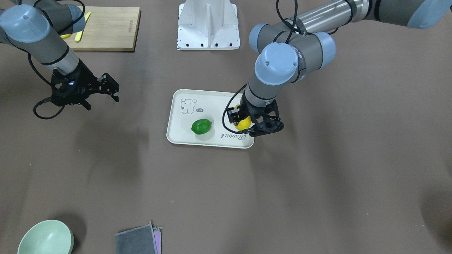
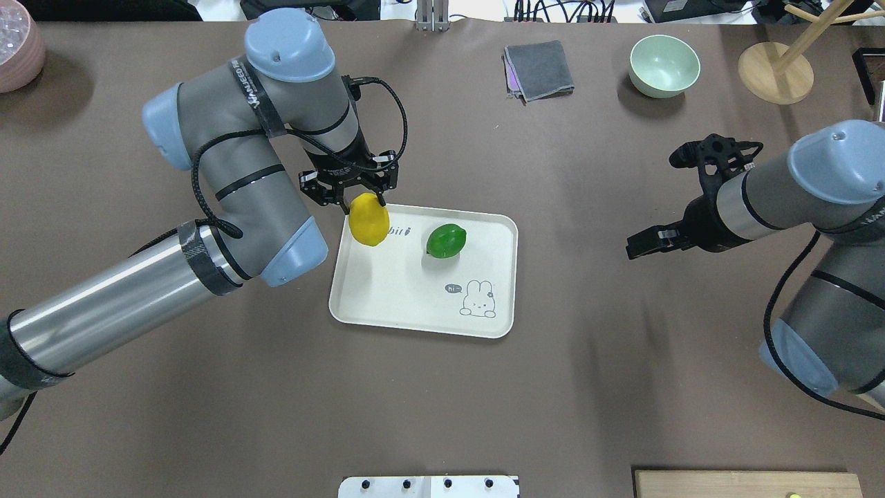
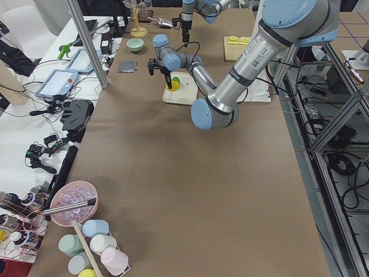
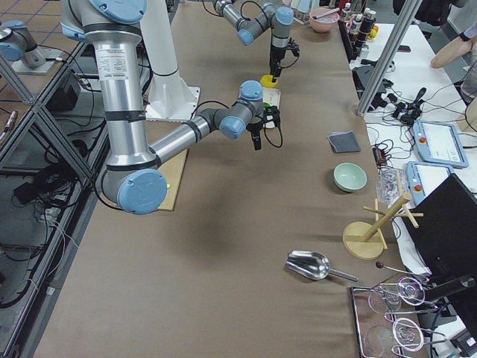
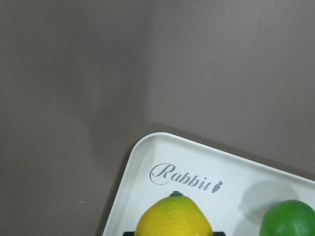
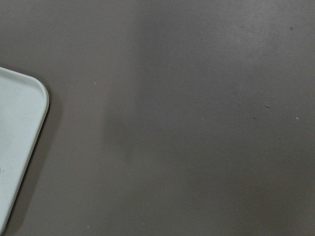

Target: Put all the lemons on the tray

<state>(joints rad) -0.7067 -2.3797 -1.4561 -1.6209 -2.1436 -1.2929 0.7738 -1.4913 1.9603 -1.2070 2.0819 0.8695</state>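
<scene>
My left gripper [image 2: 361, 200] is shut on the bright yellow lemon [image 2: 368, 220] and holds it over the left end of the cream tray [image 2: 408, 301], by the "Rabbit" script. The green lemon [image 2: 446, 241] lies on the tray beside it. In the front-facing view the yellow lemon [image 1: 243, 122] sits in the left gripper [image 1: 255, 123] at the tray's [image 1: 212, 106] right edge, with the green lemon [image 1: 201, 126] in the middle. The left wrist view shows both lemons [image 5: 173, 216] [image 5: 288, 219] above the tray [image 5: 197, 162]. My right gripper [image 2: 660, 200] is open and empty, well right of the tray.
A wooden cutting board [image 1: 106, 28] with yellow slices lies near the robot's right side. A pale green bowl [image 2: 664, 64], a grey cloth [image 2: 539, 69] and a wooden stand [image 2: 774, 69] are at the far edge. A pink bowl [image 2: 17, 45] is far left.
</scene>
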